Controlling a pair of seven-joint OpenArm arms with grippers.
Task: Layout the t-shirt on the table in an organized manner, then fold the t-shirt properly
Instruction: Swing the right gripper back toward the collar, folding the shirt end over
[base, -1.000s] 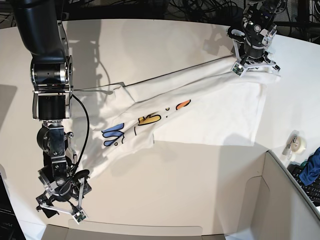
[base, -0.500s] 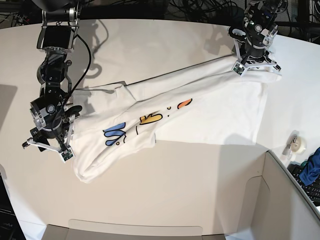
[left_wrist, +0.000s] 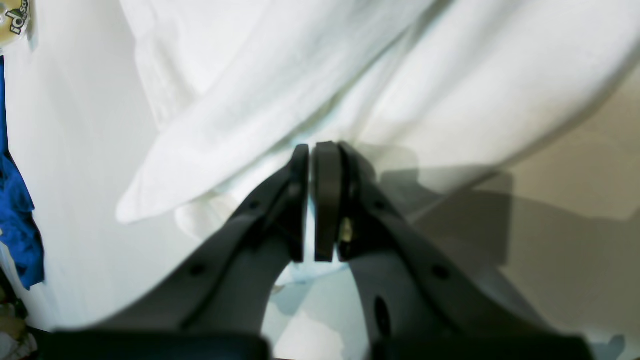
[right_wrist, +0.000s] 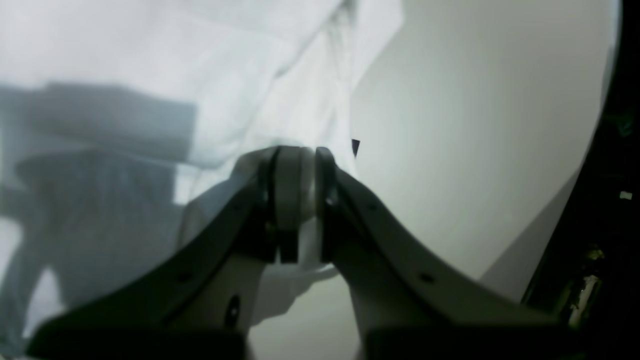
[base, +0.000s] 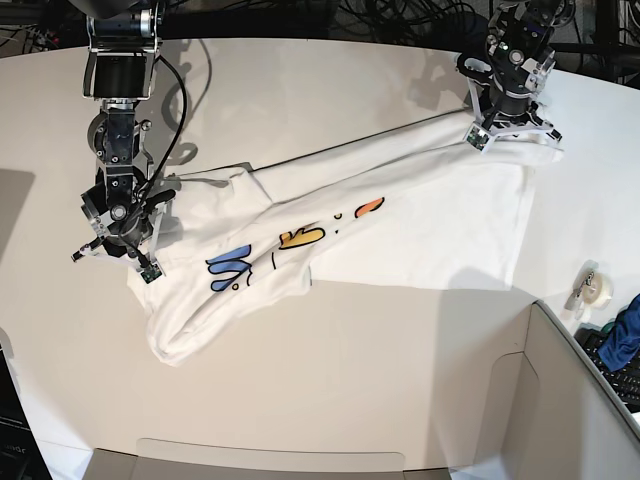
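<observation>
- Off-white counter (base: 330, 380) with a curved edge carries everything; dark cabling lies beyond its far rim.
- T-shirt (base: 400, 215) lies stretched diagonally across the counter, partly bunched, with blue, yellow and orange lettering facing up.
- Left gripper (base: 508, 128): fingers (left_wrist: 325, 200) clenched on white cloth at the shirt's far end.
- Right gripper (base: 120, 250): fingers (right_wrist: 287, 200) pinched on a fold at the shirt's near end.
- Grey box wall (base: 570, 400), tape roll (base: 597, 288) and blue cloth (base: 625, 340) sit at the counter's side.
</observation>
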